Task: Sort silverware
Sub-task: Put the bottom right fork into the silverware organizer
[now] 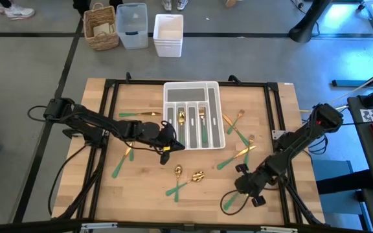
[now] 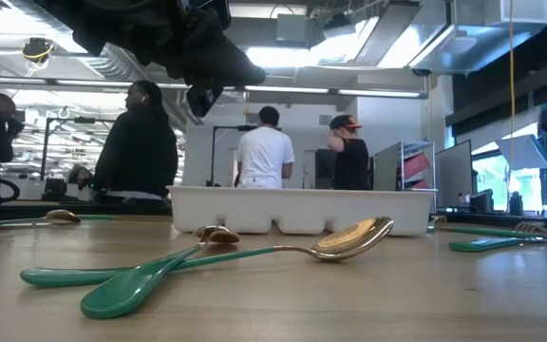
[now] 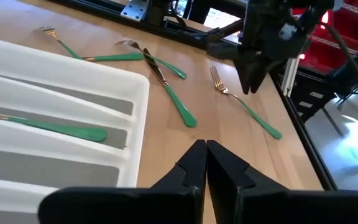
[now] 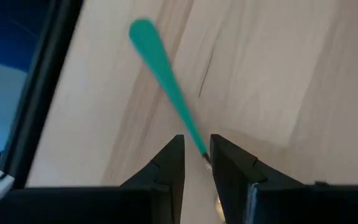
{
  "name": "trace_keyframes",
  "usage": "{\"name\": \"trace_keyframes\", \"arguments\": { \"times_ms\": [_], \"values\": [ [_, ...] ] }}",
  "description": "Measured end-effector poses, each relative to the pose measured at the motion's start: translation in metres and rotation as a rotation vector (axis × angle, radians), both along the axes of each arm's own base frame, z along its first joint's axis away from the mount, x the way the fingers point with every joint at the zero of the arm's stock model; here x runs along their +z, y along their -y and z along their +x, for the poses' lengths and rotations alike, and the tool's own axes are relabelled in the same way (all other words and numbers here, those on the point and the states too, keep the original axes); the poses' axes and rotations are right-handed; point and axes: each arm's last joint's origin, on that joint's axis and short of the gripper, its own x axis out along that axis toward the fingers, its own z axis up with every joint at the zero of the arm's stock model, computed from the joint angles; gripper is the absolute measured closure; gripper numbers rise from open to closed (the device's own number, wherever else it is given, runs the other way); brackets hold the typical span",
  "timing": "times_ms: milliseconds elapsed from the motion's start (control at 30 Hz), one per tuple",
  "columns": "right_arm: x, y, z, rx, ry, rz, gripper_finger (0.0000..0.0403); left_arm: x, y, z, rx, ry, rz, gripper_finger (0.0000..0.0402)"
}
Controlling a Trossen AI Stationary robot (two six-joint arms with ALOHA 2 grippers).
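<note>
The left gripper [image 1: 171,144] is hovering by the near corner of the white tray [image 1: 212,90], its jaws pressed together and carrying nothing; in its wrist view the fingertips [image 3: 197,158] meet over bare wood just off the tray's rim. It is probably sitting there because several pieces are already lying in the slots [image 1: 201,116], so this looks like a pause beside the drop point.

The right gripper [image 1: 248,184] is working low near the counter [image 1: 141,188] front on the right. Its jaws are nearly closed around the slim neck of a green-handled piece [image 4: 166,78], with the handle running away from the fingers. Whether the pads are actually gripping or just framing it, I cannot tell, and the head is hidden behind the fingers, so spoon or fork is unclear. Taking it at the thin neck seems sensible, since the piece is lying flat.

The rest of the silverware is lying scattered: two spoons [image 1: 186,175] in front of the tray, forks [image 1: 235,120] to its right, and others [image 1: 135,115] to its left. Much sorting appears to remain.

People are standing [image 2: 264,152] in the room beyond.
</note>
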Motion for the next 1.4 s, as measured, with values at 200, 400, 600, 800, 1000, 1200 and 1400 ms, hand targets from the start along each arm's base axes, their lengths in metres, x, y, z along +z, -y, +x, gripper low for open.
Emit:
{"name": "trace_keyframes", "arguments": {
  "times_ms": [200,400,600,800,1000,1200,1400],
  "values": [
    [-0.017,-0.003,0.002,0.004,-0.051,-0.050,0.0322,0.000,0.000,0.000,0.001,-0.001,-0.002,0.0396],
    [-0.026,-0.004,0.003,0.042,-0.053,-0.097,0.0322,0.000,0.000,0.000,0.002,-0.002,-0.003,0.0396],
    [-0.029,-0.005,0.004,0.042,-0.062,-0.114,0.0322,-0.001,0.000,0.000,0.002,-0.009,-0.002,0.0396],
    [-0.038,-0.003,0.003,0.040,-0.106,-0.180,0.0336,-0.001,0.000,0.000,0.001,-0.008,-0.003,0.0396],
    [-0.036,-0.003,0.004,0.047,-0.075,-0.189,0.0390,-0.001,0.000,0.000,0.001,-0.012,-0.002,0.0396],
    [-0.027,-0.008,0.010,0.095,-0.051,-0.205,0.0372,-0.001,0.000,0.000,0.001,-0.012,-0.001,0.0396],
    [-0.015,-0.010,0.014,0.108,-0.047,-0.281,0.0392,-0.001,0.000,0.000,0.001,-0.012,-0.001,0.0396]
  ]
}}
